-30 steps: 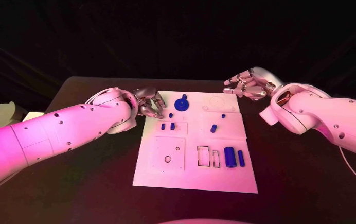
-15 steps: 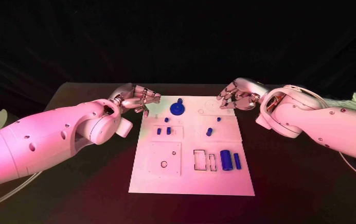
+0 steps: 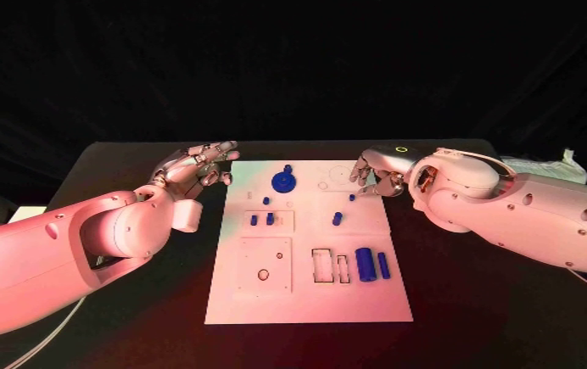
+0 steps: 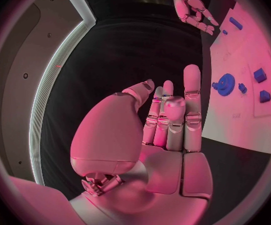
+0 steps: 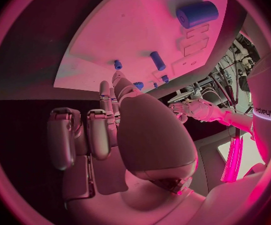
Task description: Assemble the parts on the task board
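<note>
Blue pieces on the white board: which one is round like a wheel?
The blue disc at the board's far end; the other pieces are small pegs or cylinders.

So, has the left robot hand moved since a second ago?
Yes. The left robot hand was over the task board's far left corner; now it lies left of that edge.
</note>
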